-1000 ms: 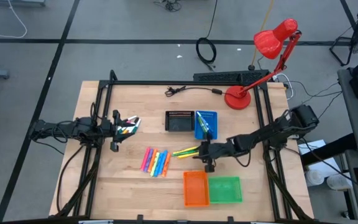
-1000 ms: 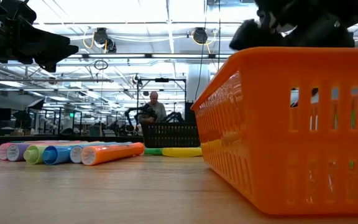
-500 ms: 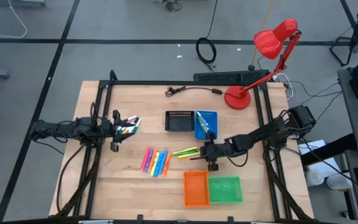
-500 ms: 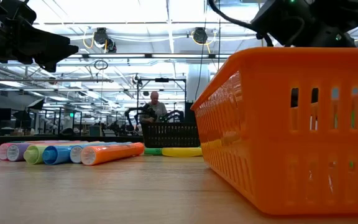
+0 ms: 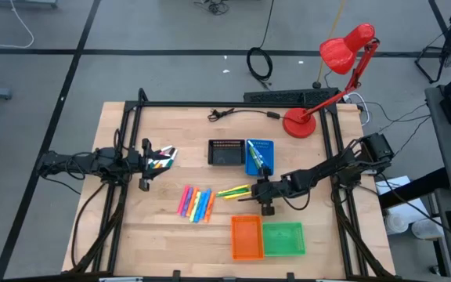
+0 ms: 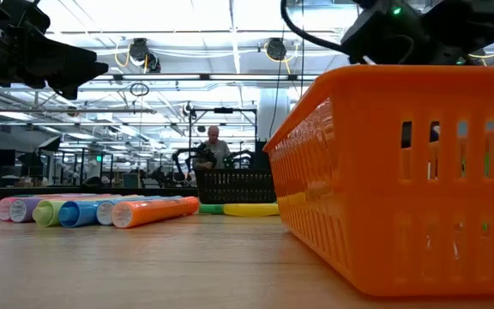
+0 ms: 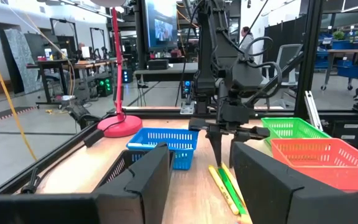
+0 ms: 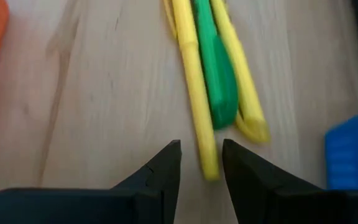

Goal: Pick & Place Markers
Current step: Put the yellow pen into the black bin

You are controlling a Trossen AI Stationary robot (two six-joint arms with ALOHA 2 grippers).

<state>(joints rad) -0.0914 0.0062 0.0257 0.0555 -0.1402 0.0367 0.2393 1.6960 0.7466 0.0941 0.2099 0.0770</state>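
Two yellow markers and a green marker (image 5: 236, 190) lie side by side on the table, left of my right gripper (image 5: 258, 190). In the right wrist view my right gripper (image 8: 202, 163) is narrowly open. Its fingertips stand on either side of the near end of one yellow marker (image 8: 196, 99), with a gap on both sides. Pink, orange and blue markers (image 5: 196, 204) lie in a row near the table's middle. My left gripper (image 5: 161, 157) waits open at the table's left, level, with nothing between its fingers (image 7: 142, 180).
A black tray (image 5: 225, 153) and a blue tray (image 5: 261, 149) holding markers stand behind the yellow and green markers. An orange tray (image 5: 247, 236) and a green tray (image 5: 283, 239) stand at the near edge. A red lamp (image 5: 308, 117) and a cable (image 5: 241, 114) are at the back.
My right gripper has sunk toward the table and tipped further down, over the near ends of the yellow and green markers. The markers have not moved.
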